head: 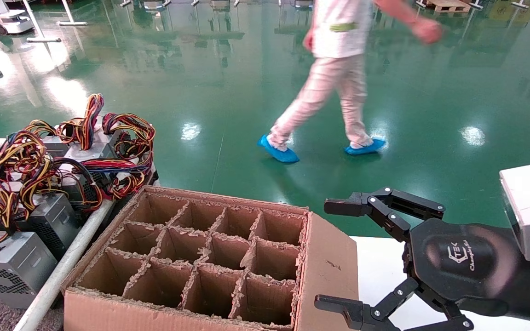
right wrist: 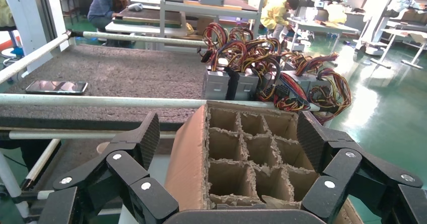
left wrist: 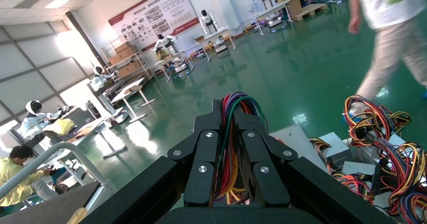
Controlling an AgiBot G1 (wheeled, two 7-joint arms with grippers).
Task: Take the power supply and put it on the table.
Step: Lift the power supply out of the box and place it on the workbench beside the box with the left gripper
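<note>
Floor: glossy green floor, bright light reflections | Wall: white, large red-headed poster board | Ceiling: recessed ceiling light panel | Furniture: rows of white workbenches, wooden pallet | Windows: tall panes at the side

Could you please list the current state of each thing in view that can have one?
Right gripper: open, empty, over the table beside the box.
Left gripper: shut on a bundle of coloured wires.
Cardboard box: open, every visible divider cell empty.
Power supplies: piled on the cart left of the box, cables tangled.
Phone: lying flat on the grey mat.
</note>
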